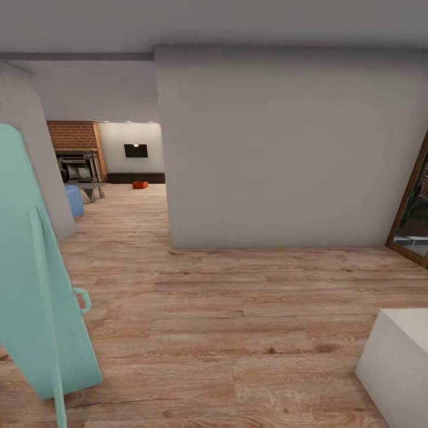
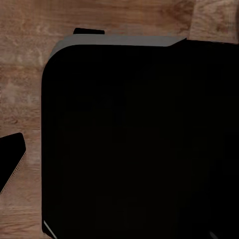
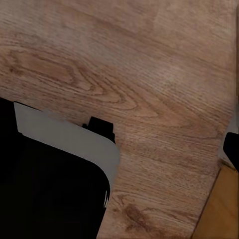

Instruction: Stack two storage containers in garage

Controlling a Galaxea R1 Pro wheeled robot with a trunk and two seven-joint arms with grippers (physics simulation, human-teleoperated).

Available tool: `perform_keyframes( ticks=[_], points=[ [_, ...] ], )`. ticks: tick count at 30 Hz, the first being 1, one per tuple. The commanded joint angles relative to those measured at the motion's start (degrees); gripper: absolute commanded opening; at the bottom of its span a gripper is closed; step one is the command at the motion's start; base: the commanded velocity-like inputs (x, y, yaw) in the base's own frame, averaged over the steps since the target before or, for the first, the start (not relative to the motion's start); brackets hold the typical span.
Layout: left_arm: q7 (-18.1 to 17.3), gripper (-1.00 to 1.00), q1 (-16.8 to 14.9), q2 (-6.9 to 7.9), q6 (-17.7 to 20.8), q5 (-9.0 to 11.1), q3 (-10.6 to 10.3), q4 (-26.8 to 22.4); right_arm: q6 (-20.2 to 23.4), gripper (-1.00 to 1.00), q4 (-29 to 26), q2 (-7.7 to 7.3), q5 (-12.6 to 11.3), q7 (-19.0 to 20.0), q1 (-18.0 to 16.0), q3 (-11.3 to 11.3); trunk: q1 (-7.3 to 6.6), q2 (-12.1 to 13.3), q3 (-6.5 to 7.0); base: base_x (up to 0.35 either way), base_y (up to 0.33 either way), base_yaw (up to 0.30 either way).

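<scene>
Collision seemed the main risk: reaching the small orange-red storage container (image 1: 140, 185) meant passing the tilted mint-green panel (image 1: 35, 267) and grey wall corner (image 1: 169, 238). Neither gripper's state could be told.

One small orange-red storage container (image 1: 140, 185) on distant living-room floor

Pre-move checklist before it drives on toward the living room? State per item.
1. Target in sight: ok, one storage container lies on the far wood floor below the TV.
2. Second container located: not ok, no second one spotted.
3. Passage ahead between the grey wall and the turquoise door: ok, looks passable.
4. Side clearance: cannot tell, white block is near on the right, door near on the left.
5. Grippers empty: cannot tell.
</scene>
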Motion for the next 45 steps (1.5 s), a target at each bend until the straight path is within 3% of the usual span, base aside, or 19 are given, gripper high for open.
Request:
perform_keyframes(
  ticks=[1,45],
  points=[
    [0.01,1.0,-0.01,-0.01,-0.13,0.48,0.0,-0.01,-0.36,1.0,0.17,0.03,-0.55,-0.02,-0.05,0.49,0.03,-0.03,-0.05,0.323,0.0,0.0],
    [-0.02,1.0,-0.01,-0.1,-0.13,0.48,0.01,-0.01,0.33,1.0,0.14,0.12,-0.41,-0.64,-0.02,0.58,0.03,-0.03,-0.05,0.323,0.0,0.0]
  ],
)
